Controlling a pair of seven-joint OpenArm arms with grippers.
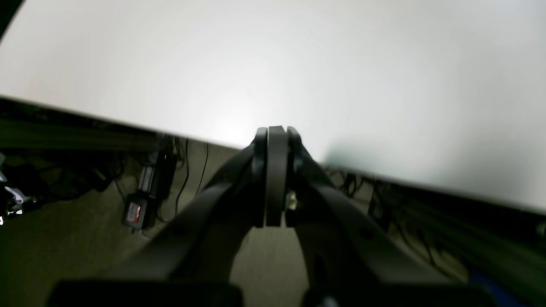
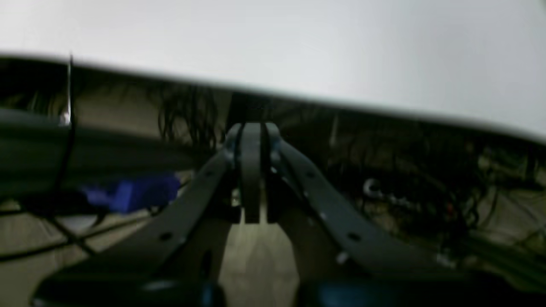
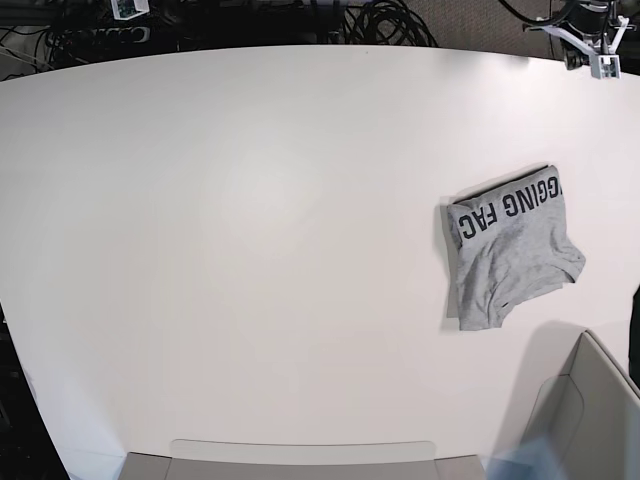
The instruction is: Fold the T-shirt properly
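Note:
The T-shirt (image 3: 508, 252) lies folded into a small grey bundle at the right side of the white table (image 3: 250, 250), with black lettering along its far edge. Neither wrist view shows it. My left gripper (image 1: 277, 133) is shut with nothing between its fingers, hanging over the table's edge and the floor. The right gripper (image 2: 251, 128) is also shut and holds nothing, just off the table's edge. In the base view only bits of the arms show at the far corners, the left arm (image 3: 592, 42) top right and the right arm (image 3: 127, 8) top left, both well away from the shirt.
A grey box (image 3: 590, 410) stands at the table's near right corner, close to the shirt. A flat grey rim (image 3: 300, 455) runs along the near edge. Cables and a power strip (image 1: 147, 192) lie on the floor beyond the table.

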